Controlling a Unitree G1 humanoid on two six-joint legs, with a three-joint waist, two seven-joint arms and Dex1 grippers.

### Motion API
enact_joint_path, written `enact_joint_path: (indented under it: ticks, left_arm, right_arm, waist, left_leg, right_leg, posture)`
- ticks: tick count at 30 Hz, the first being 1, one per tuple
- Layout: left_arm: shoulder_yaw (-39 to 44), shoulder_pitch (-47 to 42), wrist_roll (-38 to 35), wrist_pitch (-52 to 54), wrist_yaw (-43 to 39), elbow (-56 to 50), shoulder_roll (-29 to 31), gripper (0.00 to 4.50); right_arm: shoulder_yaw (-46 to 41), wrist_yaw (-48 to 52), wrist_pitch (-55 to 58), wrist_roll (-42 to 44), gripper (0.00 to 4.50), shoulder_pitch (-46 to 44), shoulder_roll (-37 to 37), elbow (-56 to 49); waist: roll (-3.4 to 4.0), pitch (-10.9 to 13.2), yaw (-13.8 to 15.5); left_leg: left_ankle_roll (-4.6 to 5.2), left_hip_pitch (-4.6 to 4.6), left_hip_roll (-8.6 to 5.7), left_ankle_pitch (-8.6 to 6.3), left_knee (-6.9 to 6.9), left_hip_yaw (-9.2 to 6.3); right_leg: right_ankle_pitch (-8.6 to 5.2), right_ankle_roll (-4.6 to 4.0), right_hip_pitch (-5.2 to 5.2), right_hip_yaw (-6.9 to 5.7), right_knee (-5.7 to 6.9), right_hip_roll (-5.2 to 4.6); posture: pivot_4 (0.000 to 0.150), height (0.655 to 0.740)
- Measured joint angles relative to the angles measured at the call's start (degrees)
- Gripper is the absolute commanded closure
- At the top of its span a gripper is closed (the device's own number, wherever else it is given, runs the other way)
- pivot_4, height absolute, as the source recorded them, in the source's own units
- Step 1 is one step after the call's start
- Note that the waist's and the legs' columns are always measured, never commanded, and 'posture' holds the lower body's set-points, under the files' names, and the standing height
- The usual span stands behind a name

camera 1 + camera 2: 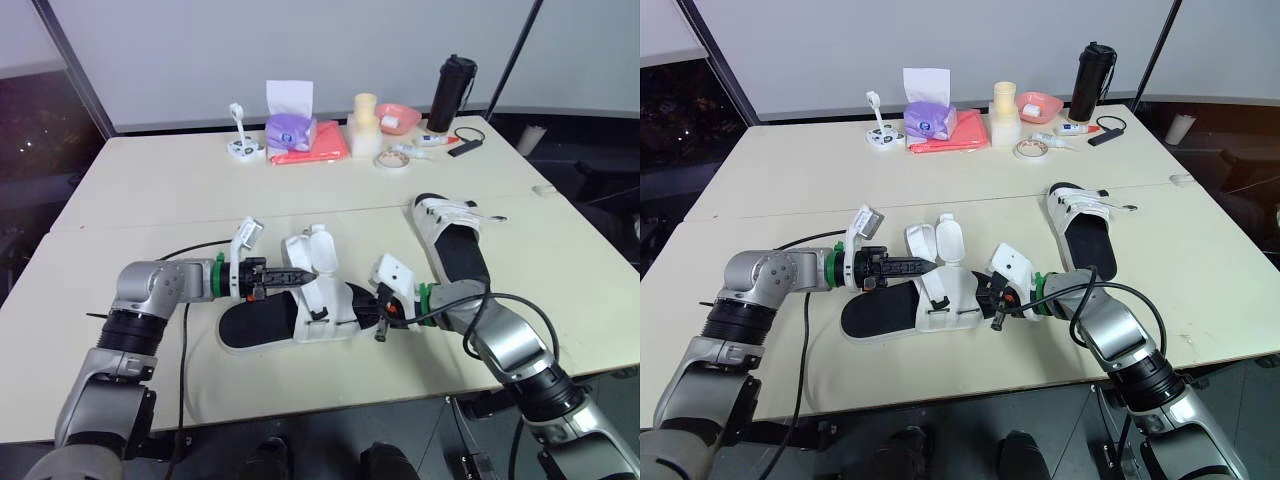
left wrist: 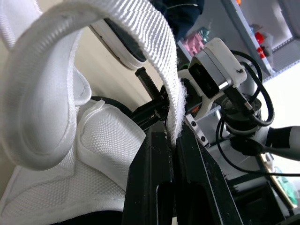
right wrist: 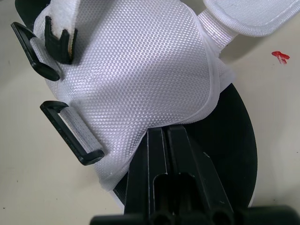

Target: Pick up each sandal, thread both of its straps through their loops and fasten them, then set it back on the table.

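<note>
White-mesh near sandal (image 1: pixel 290 320) lies sole-down at the front of the bench (image 1: pixel 200 190), between the two grippers, its flaps standing open. Left gripper (image 1: pixel 303 275) is closed on one white strap (image 2: pixel 164 56), which arches up in a loop. Right gripper (image 1: pixel 381 322) is closed, pinching the edge of the mesh upper, near the two black loops (image 3: pixel 70 133). Second sandal (image 1: pixel 455 245) lies farther back on the right, apart.

Two pale cream tables (image 1: pixel 150 185) stood pushed together, their seam (image 1: pixel 200 220) running from 9 to 3 o'clock. A plain grey-white wall (image 1: pixel 180 50) rose at 12 o'clock. At 10 o'clock a dark-framed glass pane (image 1: pixel 40 120) looked black. Dark floor (image 1: pixel 330 430) showed at 6 o'clock. The light was even and soft.
</note>
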Motion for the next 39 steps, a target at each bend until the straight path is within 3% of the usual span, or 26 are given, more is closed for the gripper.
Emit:
enact_joint_path:
  ticks: [39]
  left_arm:
    - [2.21, 1.36, 0.47, 4.07, -0.55, -3.95, -0.93, 4.48]
  right_arm:
    - [0.05, -0.17, 0.06, 0.0, 4.5, 0.02, 0.01, -0.09]
  waist:
    - [0.0, 0.0, 0.0]
  left_leg:
    - [-0.01, 0.01, 0.0, 0.0, 0.02, 0.0]
  right_leg:
    - [0.0, 0.0, 0.02, 0.0, 0.02, 0.0]
  posture:
    - [0.15, 0.74]
